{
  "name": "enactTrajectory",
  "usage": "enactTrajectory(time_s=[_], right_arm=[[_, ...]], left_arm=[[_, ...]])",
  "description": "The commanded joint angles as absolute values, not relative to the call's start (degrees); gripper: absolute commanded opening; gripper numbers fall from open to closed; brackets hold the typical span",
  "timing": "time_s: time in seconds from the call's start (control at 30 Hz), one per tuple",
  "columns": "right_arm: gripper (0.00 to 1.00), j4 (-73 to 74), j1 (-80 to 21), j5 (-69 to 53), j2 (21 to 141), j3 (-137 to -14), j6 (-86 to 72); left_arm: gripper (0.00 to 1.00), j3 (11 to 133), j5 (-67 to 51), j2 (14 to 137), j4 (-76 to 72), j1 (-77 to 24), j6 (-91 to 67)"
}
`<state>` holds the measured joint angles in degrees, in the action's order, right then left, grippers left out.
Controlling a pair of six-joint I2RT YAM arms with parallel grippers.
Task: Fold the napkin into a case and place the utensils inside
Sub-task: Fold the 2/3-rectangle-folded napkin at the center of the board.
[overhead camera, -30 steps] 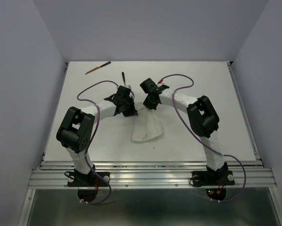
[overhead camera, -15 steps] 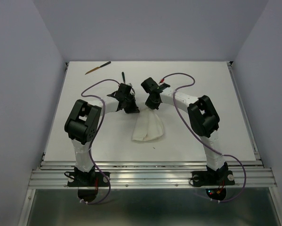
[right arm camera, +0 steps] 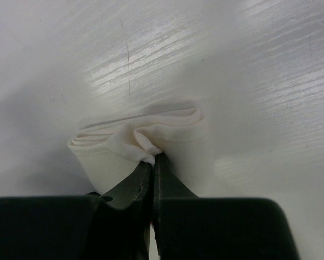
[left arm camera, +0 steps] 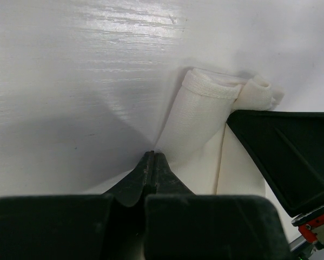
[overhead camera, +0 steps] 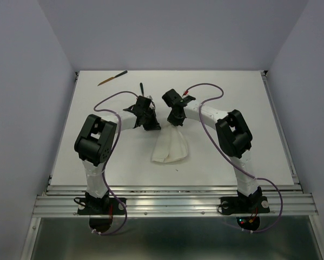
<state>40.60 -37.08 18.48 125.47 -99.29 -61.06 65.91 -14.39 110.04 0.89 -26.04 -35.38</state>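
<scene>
The white napkin (overhead camera: 170, 147) lies folded mid-table, narrowing toward its far end. My left gripper (overhead camera: 152, 125) is at that far end's left side, its jaws shut at the cloth edge, and the fabric (left arm camera: 202, 116) rises to the tips (left arm camera: 153, 155). My right gripper (overhead camera: 172, 122) is shut on a bunched fold of napkin (right arm camera: 129, 138) at its tips (right arm camera: 153, 160). One wooden utensil (overhead camera: 112, 78) lies at the far left. Another utensil (overhead camera: 141, 89) sits just beyond the left gripper. No finished case shows.
Purple cables (overhead camera: 205, 86) loop over both arms. The right gripper's black body (left arm camera: 280, 157) sits close beside the left gripper's tips. Grey walls stand around the table, with a metal rail (overhead camera: 172, 203) along its near edge.
The left arm's elbow swung up and the left gripper shifted slightly farther back about a second ago. Both grippers stayed shut, and the last half second shows almost no motion.
</scene>
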Motion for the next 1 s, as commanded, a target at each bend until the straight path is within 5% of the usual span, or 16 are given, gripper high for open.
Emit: enactTrajectory(time_s=[0.0,0.97], right_arm=[[0.01,45.8,-36.5,20.8,124.1,-99.9,-59.5],[0.03,28.0,-36.5,9.6,121.3,-92.5,-37.8]], left_arm=[[0.00,66.8,-14.0,109.6,3.4,-26.7,-34.5],[0.00,67.4,-15.1,106.6,-1.4,-26.7,-35.9]])
